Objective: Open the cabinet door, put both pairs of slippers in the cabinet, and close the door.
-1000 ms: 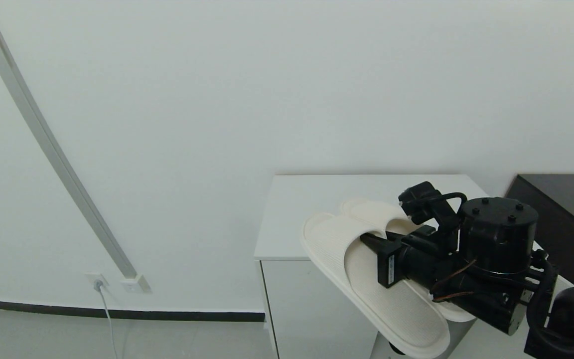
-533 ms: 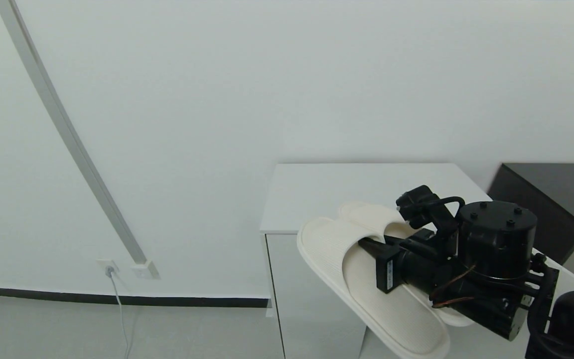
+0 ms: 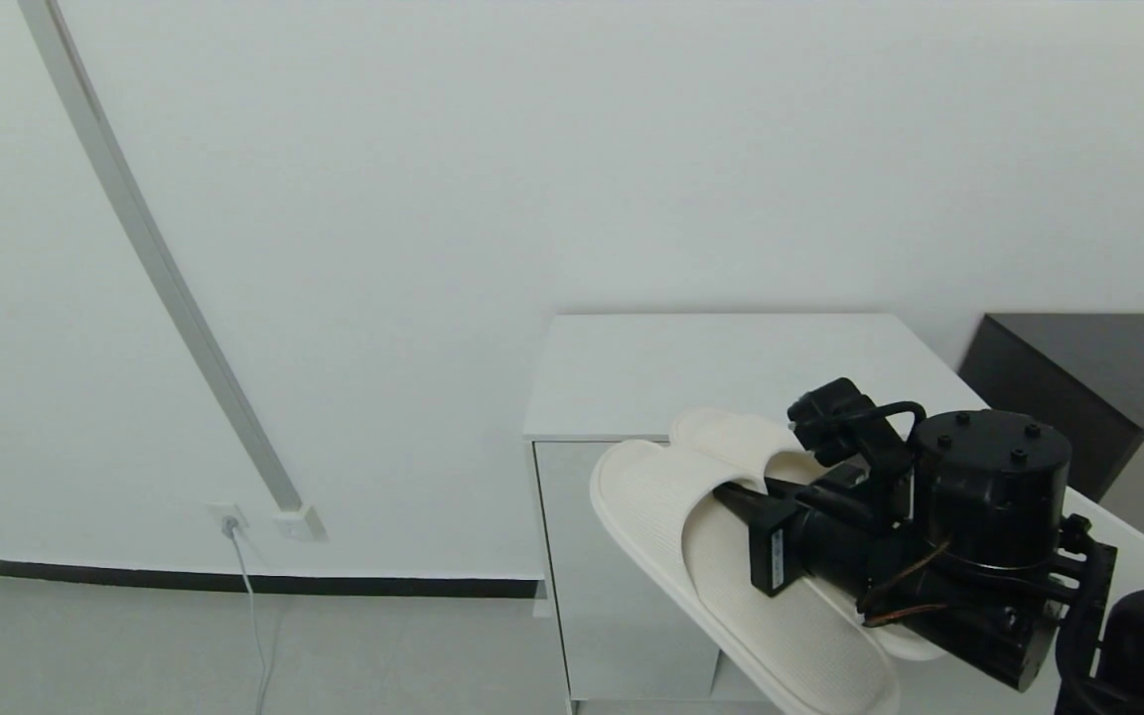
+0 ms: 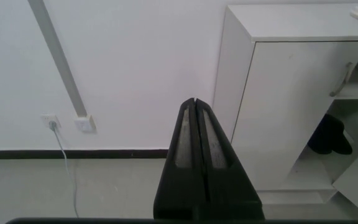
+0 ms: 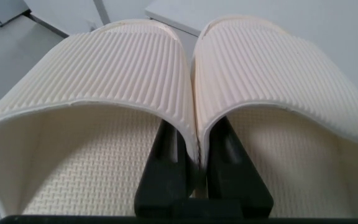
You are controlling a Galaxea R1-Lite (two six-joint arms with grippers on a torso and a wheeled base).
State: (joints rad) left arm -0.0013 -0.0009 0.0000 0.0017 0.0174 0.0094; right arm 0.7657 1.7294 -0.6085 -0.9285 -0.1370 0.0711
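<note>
Right end effector (image 5: 194,149) pinches the two white slippers (image 3: 671,497) by their touching inner straps. I see them held in the air just before the cabinet (image 3: 711,372), toes at its front top edge. Left end effector (image 4: 195,107) is pressed together, with bare floor (image 4: 104,186) left of the cabinet.

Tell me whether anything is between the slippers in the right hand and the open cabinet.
Nothing visible blocks them. The right hand holds the cream slippers before the white cabinet, whose right side stands open. Dark shoes sit low inside, so aim for free space.
</note>
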